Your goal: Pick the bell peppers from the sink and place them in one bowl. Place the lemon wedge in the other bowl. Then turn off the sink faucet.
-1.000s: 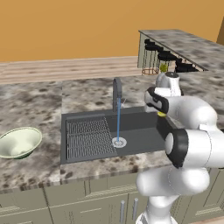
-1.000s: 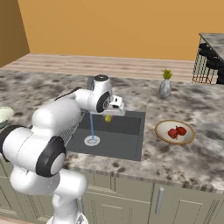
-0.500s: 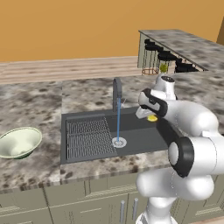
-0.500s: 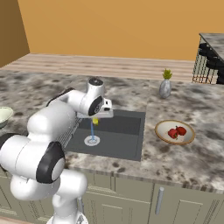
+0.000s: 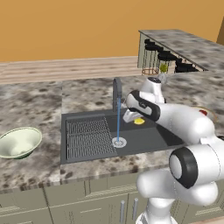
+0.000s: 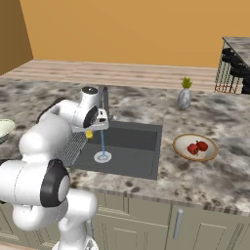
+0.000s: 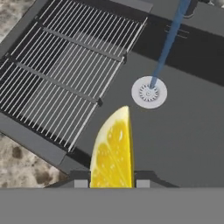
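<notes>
Small yellow lemon wedge [image 7: 113, 151] at lower centre of hand view, pinched between narrow two-finger gripper [image 7: 112, 179], above dark grey sink [image 7: 188, 131]. Likely light, wet, slippery, soft flesh; grip by rind flanks, gently.

A bright yellow lemon wedge [image 7: 113, 151] is seen above the dark grey sink [image 7: 183, 131], beside a ridged silver-grey wire rack [image 7: 61, 70] and a pale drain [image 7: 149, 92]. 2 glossy red bell peppers [image 6: 197, 147] are shown in a tan, cream-centred bowl [image 6: 181, 151]. The counter [image 5: 35, 100] is mottled grey-brown.
</notes>
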